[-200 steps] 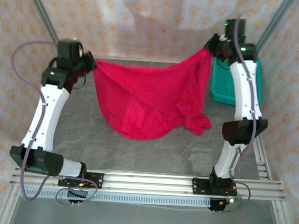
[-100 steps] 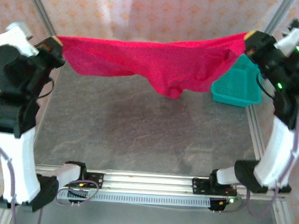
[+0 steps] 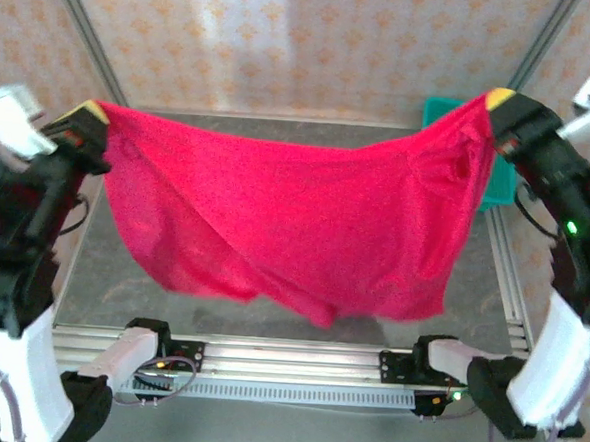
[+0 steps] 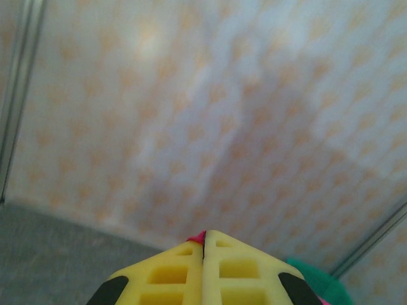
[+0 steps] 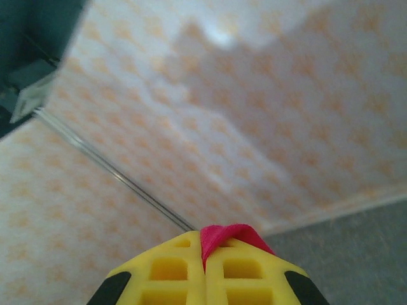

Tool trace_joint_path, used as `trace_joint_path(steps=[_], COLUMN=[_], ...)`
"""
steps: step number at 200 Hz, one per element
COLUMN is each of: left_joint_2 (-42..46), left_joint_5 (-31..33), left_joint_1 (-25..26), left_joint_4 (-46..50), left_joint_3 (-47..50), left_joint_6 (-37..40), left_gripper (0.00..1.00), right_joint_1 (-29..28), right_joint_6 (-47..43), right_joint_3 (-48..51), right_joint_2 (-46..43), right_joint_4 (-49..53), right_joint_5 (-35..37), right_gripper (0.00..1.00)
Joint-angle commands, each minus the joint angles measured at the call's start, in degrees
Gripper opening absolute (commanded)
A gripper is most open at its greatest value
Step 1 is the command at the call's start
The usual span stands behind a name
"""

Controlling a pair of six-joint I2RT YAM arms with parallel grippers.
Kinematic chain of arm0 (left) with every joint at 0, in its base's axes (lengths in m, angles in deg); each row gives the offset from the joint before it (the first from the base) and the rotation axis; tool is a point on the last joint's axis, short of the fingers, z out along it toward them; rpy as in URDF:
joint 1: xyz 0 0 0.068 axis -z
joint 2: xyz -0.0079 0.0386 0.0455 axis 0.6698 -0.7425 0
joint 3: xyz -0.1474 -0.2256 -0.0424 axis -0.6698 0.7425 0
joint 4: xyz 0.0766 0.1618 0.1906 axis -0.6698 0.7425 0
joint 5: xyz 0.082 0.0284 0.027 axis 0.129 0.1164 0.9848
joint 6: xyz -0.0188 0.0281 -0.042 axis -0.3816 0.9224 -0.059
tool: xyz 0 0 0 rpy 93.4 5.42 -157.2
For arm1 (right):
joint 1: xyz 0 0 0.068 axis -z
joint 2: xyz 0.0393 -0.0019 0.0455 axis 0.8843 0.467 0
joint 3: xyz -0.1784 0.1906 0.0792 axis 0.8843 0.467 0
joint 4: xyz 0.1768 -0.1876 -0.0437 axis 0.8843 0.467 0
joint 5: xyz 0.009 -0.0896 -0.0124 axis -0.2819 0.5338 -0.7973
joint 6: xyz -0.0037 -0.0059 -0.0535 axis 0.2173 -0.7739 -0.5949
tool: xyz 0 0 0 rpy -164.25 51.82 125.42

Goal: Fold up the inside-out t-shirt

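Observation:
The inside-out t-shirt (image 3: pixel 295 226), plain crimson red, hangs spread wide in the air between both arms, its lower edge sagging toward the near rail. My left gripper (image 3: pixel 93 115) is shut on its upper left corner; a sliver of red cloth (image 4: pixel 198 237) peeks between the yellow fingers (image 4: pixel 172 273). My right gripper (image 3: pixel 499 99) is shut on the upper right corner, where a fold of red cloth (image 5: pixel 230 236) sticks out over the closed yellow fingertips (image 5: pixel 175 270). Both grippers are raised high above the table, far apart.
A teal mesh basket (image 3: pixel 440 110) stands at the back right, mostly hidden behind the shirt; its edge also appears as a teal basket (image 4: pixel 318 279) in the left wrist view. The grey table (image 3: pixel 122 271) lies below, with aluminium rails (image 3: pixel 287 359) along the near edge and patterned curtain walls around.
Both arms have lifted and spread, pulling the shirt off the table. It went from a bunched drape to a taut band, then swung toward the near side and hangs open.

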Motion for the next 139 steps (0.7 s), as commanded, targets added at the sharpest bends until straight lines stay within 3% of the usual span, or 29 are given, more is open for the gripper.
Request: trace_joint_path(steps=[1,18,37,81,111,139], left_joint_2=[-5.52,-11.05,-20.64,-41.28,-45.09,-41.80], left_joint_5=[-3.03,-2.79,-2.37,-6.45,-8.40,-9.57], left_joint_1=[-0.52,-0.52,-0.61,-1.49,-2.33,-4.06], left_joint_4=[-2.37,-6.37,-7.22,-3.73,-4.74,-5.63], left_joint_3=[5.38,7.66,3.52,-21.42,-31.43,-30.30], left_joint_6=[-1.18,-1.98,-2.51,-6.21,-9.84,-9.07], left_gripper=[0.00,0.00,0.00,0.00,0.00,0.00], right_joint_1=[0.11,0.16,0.14,0.42,1.70,2.19], right_joint_6=[0.88,0.25,-0.26,-1.60,-1.06,-4.18], right_joint_3=[2.89,2.60,-2.21,-28.42,-29.25,-27.30], right_joint_2=[5.83,11.84,20.40,40.05,39.82,35.96], right_joint_4=[-5.24,-6.22,-6.64,-4.87,-10.41,-10.45], right_joint_5=[-2.08,-2.47,-3.91,-4.98,-6.47,-8.67], right_gripper=[0.00,0.00,0.00,0.00,0.00,0.00])
